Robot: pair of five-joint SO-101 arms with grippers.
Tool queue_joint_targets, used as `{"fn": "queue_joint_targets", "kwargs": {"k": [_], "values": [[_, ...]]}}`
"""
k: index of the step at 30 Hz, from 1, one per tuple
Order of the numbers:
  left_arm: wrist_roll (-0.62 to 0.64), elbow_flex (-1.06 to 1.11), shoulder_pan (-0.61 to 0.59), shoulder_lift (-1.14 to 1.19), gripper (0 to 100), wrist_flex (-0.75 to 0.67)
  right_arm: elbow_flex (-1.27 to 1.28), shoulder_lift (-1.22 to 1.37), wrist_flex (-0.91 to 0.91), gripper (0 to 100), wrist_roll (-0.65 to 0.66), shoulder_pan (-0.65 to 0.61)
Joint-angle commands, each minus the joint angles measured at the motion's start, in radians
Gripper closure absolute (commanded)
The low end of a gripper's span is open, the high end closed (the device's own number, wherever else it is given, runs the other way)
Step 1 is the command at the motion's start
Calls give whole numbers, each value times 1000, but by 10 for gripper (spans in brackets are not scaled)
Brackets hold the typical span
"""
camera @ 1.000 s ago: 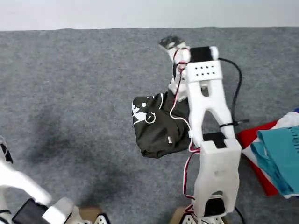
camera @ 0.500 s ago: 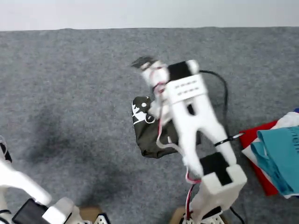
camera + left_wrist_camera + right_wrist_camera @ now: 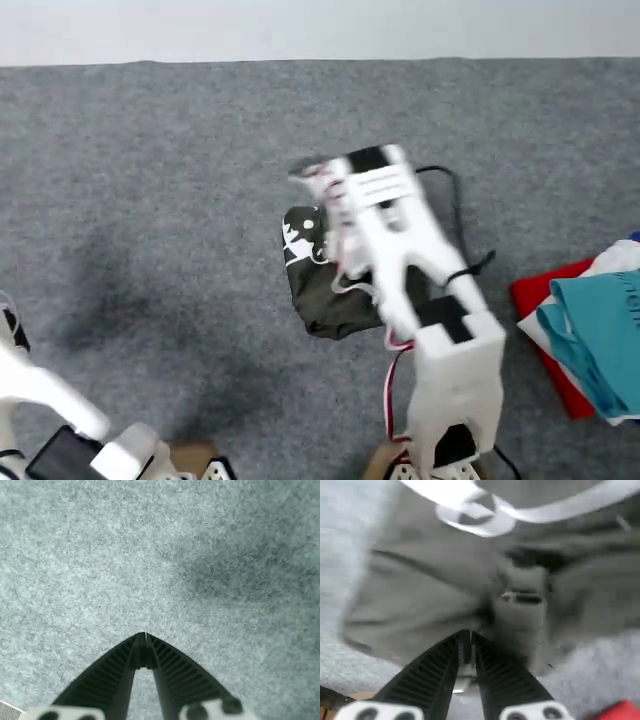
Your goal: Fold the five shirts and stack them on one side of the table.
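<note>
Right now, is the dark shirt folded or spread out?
Folded, roughly: the dark shirt lies as a compact bundle on the table, layered creases showing up close.

Overhead view down over table [image 3: 150,150]; wrist views close above it.

Grey felt-covered table [image 3: 150,180] fills room below, fuzzy nap, evenly lit. Plain pale wall strip [image 3: 300,30] along far edge. Soft blurred shadow patches [image 3: 100,300] on felt, near left. Small tan board patch [image 3: 190,455] at near edge.
</note>
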Motion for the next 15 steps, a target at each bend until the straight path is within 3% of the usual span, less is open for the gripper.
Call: {"fn": "queue_joint_targets", "kwargs": {"k": [1,8,15], "values": [[6,-8,-2,-41,997,-12,-8,-8,48,988,51,162],[8,-7,5,-41,997,-12,26,-82,113,988,87,335],[8,-7,6,-41,997,-12,69,-268,111,988,83,231]]}}
